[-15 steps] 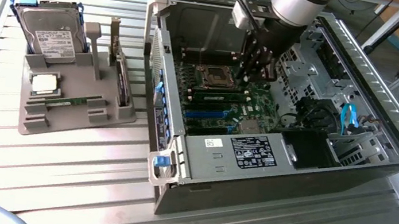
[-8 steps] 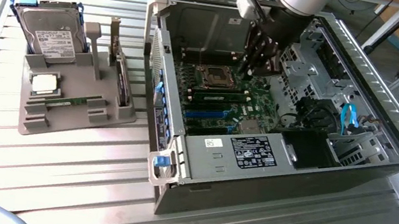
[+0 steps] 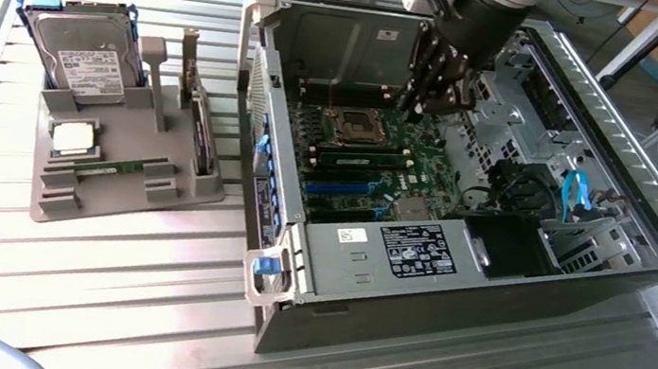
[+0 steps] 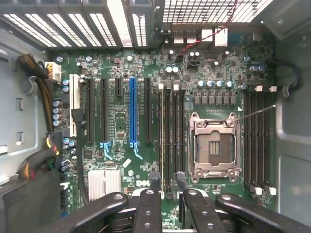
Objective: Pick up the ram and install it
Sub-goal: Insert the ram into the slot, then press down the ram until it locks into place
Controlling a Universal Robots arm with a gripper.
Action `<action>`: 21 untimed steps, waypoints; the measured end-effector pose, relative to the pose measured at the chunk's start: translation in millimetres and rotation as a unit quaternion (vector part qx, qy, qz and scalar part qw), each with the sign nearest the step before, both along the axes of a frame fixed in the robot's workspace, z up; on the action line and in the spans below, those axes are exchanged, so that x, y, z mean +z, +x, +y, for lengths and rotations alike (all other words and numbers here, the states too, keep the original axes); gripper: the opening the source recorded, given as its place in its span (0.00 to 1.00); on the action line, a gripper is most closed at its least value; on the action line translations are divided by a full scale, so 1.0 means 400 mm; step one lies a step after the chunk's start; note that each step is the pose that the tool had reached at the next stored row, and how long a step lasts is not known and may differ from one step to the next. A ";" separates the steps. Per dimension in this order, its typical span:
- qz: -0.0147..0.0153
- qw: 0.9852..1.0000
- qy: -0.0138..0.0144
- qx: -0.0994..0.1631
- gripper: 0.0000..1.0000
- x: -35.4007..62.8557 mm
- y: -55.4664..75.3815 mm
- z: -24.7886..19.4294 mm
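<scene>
Metal table [image 3: 96, 307]: ribbed and silver; it carries everything else.
Computer case [image 3: 414, 315]: lies on its side toward the exterior view's right, side panel off, inside exposed.
Motherboard [image 3: 372, 147]: green, flat on the floor of the case; in the wrist view a blue expansion slot [image 4: 133, 116] runs among black ones.
Grey holder [image 3: 109, 117]: sits on the table just beside the case, on the exterior view's left.
Hard drive [image 3: 85, 57]: silver with a white label, leaning in the far end of the holder.
Gripper [image 4: 167, 183]: black, hanging inside the case over the motherboard; its claw is spread apart with nothing between the fingers. The fingertips [image 4: 154, 180] hover above the long memory slots next to the processor socket.
Processor socket [image 4: 214, 148]: square metal frame, open and unfilled, flanked by memory slots on both sides.
Ram [image 3: 121, 167]: thin green stick lying flat in a groove at the near end of the holder, well apart from the gripper.
Processor chip [image 3: 75, 137]: small silver square on the holder, just beside the ram.
</scene>
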State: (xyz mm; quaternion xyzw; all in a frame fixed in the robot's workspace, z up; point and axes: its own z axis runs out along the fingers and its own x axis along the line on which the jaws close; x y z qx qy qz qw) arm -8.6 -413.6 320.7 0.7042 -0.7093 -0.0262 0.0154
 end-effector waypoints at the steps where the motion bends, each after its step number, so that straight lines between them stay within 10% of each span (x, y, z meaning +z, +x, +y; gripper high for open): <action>1: 0.000 1.000 0.000 0.000 0.25 0.005 0.000 0.000; 8: 0.000 1.000 -0.003 0.000 0.25 0.044 0.000 0.003; 21: 0.000 1.000 -0.003 0.000 0.25 0.045 0.000 0.003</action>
